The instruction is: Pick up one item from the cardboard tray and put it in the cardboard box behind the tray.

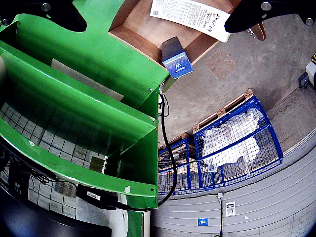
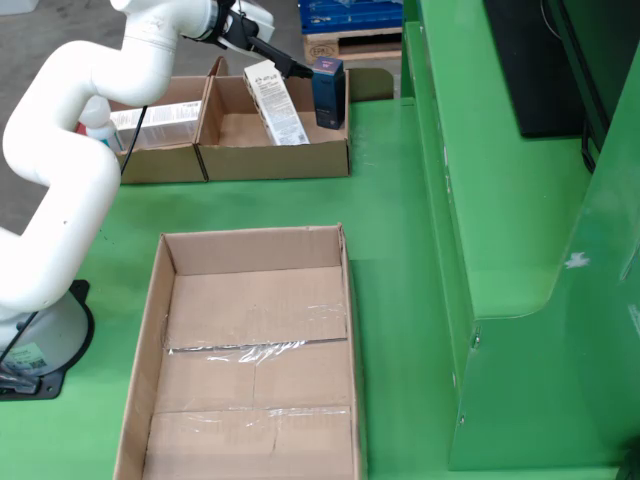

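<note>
Fixed view: high, in front of the green table, looking down and back, wide. Gripper-riding view: close, tilted, facing past black fingers. Both share cardboard box w/ blue carton, upper frame.

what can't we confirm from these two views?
- Hand grip state: in the fixed side view its fingers are tiny and overlap the dark blue box.
- White box text: too small, partly covered by black fingers in the hand-mounted view.
- Left cardboard box contents: partly hidden by the arm, side view.

Green table bears flat cardboard tray, two cardboard boxes behind, touching
</note>
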`<state>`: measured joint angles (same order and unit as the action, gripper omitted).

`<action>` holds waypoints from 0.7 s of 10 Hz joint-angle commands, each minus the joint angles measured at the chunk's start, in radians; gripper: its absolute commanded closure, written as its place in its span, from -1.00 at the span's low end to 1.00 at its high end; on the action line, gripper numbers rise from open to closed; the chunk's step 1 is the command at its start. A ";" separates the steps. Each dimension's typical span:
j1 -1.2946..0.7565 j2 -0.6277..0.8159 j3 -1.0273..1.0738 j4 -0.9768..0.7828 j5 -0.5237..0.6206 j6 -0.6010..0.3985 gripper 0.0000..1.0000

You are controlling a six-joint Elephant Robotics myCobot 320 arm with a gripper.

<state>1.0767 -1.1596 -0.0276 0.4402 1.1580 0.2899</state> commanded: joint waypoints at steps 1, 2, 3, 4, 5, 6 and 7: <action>0.003 0.045 0.028 0.012 -0.008 0.004 -0.60; 0.003 0.045 0.028 0.012 -0.008 0.004 -0.40; 0.003 0.045 0.028 0.012 -0.008 0.004 -0.20; 0.003 0.045 0.028 0.012 -0.008 0.004 0.00; 0.003 0.045 0.028 0.012 -0.008 0.004 0.00; 0.003 0.045 0.028 0.012 -0.008 0.004 0.00; 0.003 0.045 0.028 0.012 -0.008 0.004 0.00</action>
<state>1.0767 -1.1596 -0.0276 0.4402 1.1580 0.2899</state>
